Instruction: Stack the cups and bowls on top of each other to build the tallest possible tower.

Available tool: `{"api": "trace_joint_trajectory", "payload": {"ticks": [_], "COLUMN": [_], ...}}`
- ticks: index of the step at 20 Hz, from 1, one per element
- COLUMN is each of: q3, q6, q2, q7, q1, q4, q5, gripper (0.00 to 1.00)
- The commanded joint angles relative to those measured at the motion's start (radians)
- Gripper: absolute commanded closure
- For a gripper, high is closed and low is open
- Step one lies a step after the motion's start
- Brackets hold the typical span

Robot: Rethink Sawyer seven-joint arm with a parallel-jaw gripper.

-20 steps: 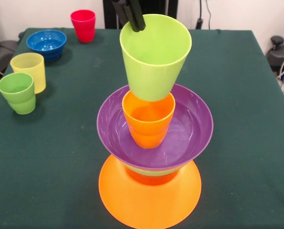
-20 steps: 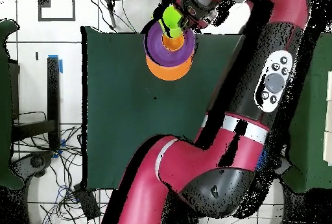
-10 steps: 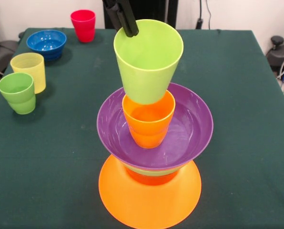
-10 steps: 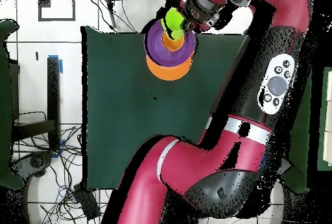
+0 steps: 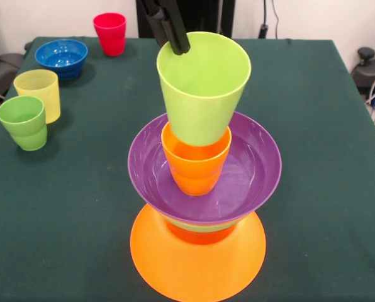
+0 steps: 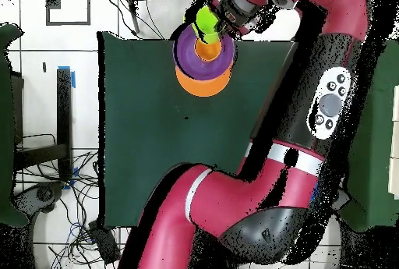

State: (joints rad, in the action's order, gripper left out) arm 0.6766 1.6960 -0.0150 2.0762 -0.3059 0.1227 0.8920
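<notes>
Where the front view takes in the green worktop (image 5: 313, 126), the tower (image 5: 200, 207) stands near the edge closest to the camera: a very large orange bowl (image 5: 197, 258) turned rim-down as the base, a red-orange bowl (image 5: 197, 234) and a sliver of green bowl (image 5: 203, 225) above it, then the purple bowl (image 5: 238, 182) sitting upright with an orange cup (image 5: 195, 167) standing in its middle. The hand (image 5: 172, 34) reaches down from above and is clamped on the far rim of a lime green cup (image 5: 200, 88), one dark finger inside the wall and one outside; the cup hangs slightly tilted, its base overlapping the orange cup's mouth in this view, and whether they touch I cannot tell. Toward the far left corner sit the blue bowl (image 5: 61, 58) and the red cup (image 5: 110, 33); along the left edge the pale yellow cup (image 5: 38, 93) and the green cup (image 5: 24, 122) stand just beside each other. In the overhead view, the red and black arm (image 6: 327, 110) sweeps over the worktop to its far edge, where the lime green cup (image 6: 206, 21) sits over the orange cup (image 6: 208, 48) and purple bowl (image 6: 187, 54), with the orange base (image 6: 201, 86) showing below them.
</notes>
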Motion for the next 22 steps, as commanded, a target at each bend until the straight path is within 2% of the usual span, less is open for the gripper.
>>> {"api": "trace_joint_trajectory", "payload": {"ticks": [1,22], "q3": [-0.134,-0.227], "q6": [-0.067,-0.094], "q2": [0.023,0.057], "q7": [-0.197,-0.231], "q1": [0.038,0.033], "q4": [0.117,0.162], "q5": [-0.102,-0.192], "gripper": [1.0,1.0]}}
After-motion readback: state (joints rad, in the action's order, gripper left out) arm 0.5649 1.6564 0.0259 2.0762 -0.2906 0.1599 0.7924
